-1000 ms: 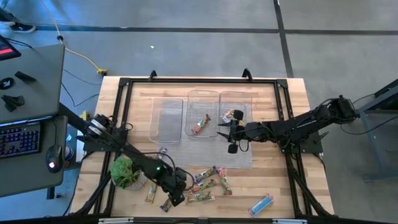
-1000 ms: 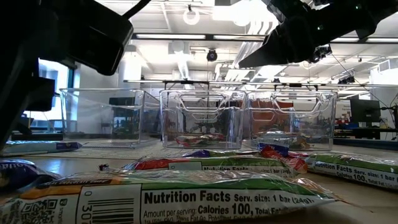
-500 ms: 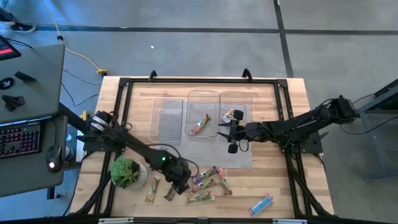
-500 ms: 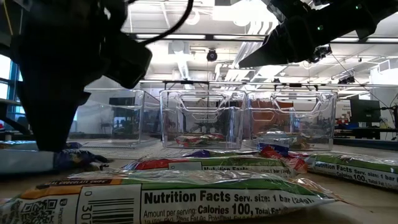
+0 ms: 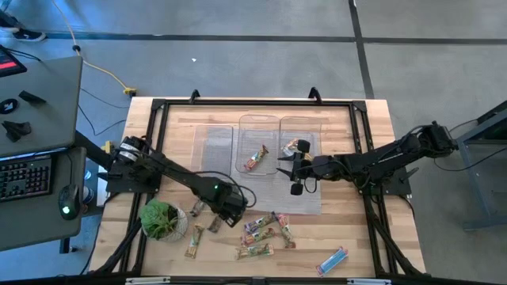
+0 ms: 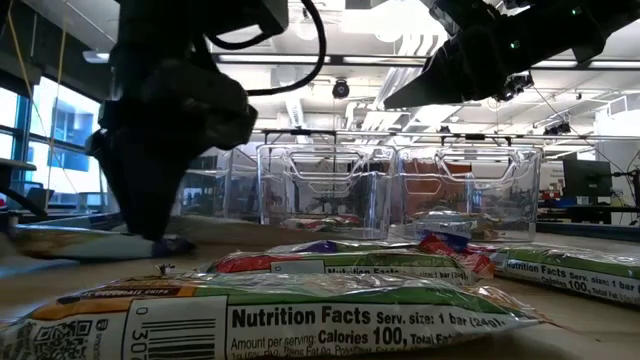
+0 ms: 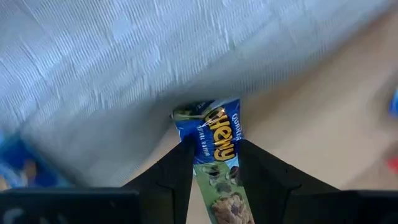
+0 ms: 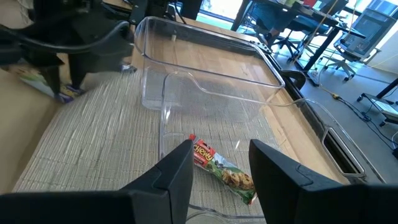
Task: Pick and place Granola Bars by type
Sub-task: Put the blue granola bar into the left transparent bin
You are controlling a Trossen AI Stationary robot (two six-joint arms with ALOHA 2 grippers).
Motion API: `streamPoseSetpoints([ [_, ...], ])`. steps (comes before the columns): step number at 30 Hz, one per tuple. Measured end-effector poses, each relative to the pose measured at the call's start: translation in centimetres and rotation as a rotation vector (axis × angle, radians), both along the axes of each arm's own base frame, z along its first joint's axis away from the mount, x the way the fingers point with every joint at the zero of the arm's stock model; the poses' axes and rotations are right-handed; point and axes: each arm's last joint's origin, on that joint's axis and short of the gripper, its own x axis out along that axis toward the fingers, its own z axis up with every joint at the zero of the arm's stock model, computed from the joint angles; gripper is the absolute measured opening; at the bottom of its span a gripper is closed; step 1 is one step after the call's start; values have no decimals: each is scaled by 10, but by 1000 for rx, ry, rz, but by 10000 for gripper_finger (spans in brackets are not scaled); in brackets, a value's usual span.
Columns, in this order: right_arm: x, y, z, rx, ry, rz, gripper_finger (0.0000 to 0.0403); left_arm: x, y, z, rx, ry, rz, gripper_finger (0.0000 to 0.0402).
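Observation:
Several granola bars point(image 5: 265, 229) lie in a loose cluster near the table's near edge, and one more point(image 5: 333, 259) lies to their right. One bar point(image 5: 255, 158) rests flat in the middle clear tray and another point(image 5: 297, 146) in the right tray. My left gripper point(image 5: 226, 217) is just left of the cluster, at the near-left corner of the grey mat, shut on a blue-wrapped bar point(image 7: 214, 143). My right gripper point(image 5: 295, 171) hangs open over the mat at the near end of the right tray; in the right wrist view its fingers frame a red-ended bar point(image 8: 221, 167). My left gripper pinches the blue bar between its two fingers by its long edges point(image 7: 205, 158), with the fingers pointing straight down. The bar's crimped end point(image 7: 205, 112) sticks out past the fingertips. In the low view the bar point(image 6: 95, 241) is down at the table top.
Three clear trays stand side by side on the mat at the far side; the left one point(image 5: 212, 152) holds no bar. A potted plant point(image 5: 158, 220) stands near the left edge, with loose bars point(image 5: 192, 244) beside it. The black frame point(image 5: 150, 150) borders the table.
My left gripper has moved from the near edge toward the far edge and the mat, carrying the blue bar at about table height. My right arm has kept still.

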Motion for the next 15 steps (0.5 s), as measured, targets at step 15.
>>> streamPoseSetpoints([
  [15, 0, 0, 0, 0, -1, 0, 140, -10, -28, 4, -13, 16, -121, 122],
])
